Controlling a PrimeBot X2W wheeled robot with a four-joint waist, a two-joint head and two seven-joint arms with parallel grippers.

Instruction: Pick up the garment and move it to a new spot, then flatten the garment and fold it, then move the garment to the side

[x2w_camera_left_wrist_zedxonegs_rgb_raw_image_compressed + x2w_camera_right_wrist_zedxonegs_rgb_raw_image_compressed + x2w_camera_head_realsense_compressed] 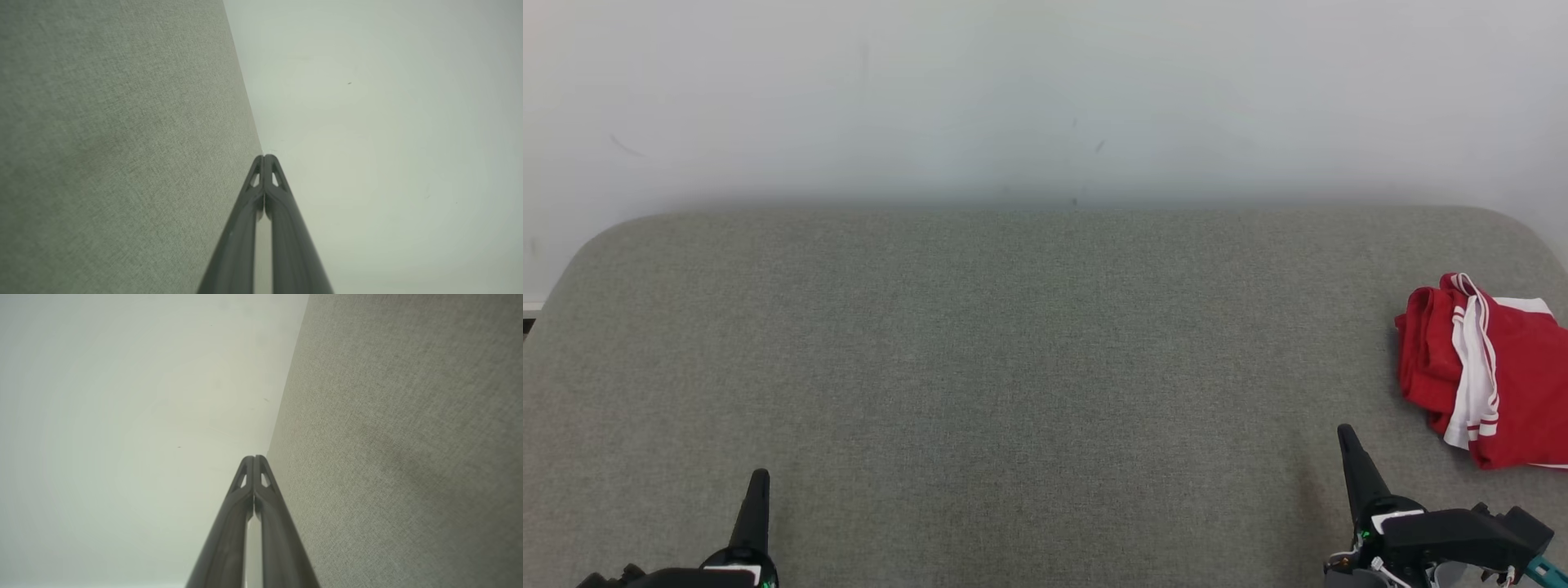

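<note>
I see a grey fabric counter [1013, 367], a plain white wall [1045, 98], and a folded red-white cloth garment [1494, 376] at the right edge. My left gripper [760, 476] and right gripper [1343, 433] are clenched, empty.

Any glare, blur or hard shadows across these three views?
Head view: soft, even light, no glare; red-and-white garment sharp but cropped at the right edge. Left wrist view: left gripper slightly soft, greenish cast. Right wrist view: right gripper likewise.

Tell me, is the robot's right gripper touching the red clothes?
Apart. The head view shows a strip of bare grey surface between the tip of the shut right gripper and the red garment, which lies farther right.
</note>
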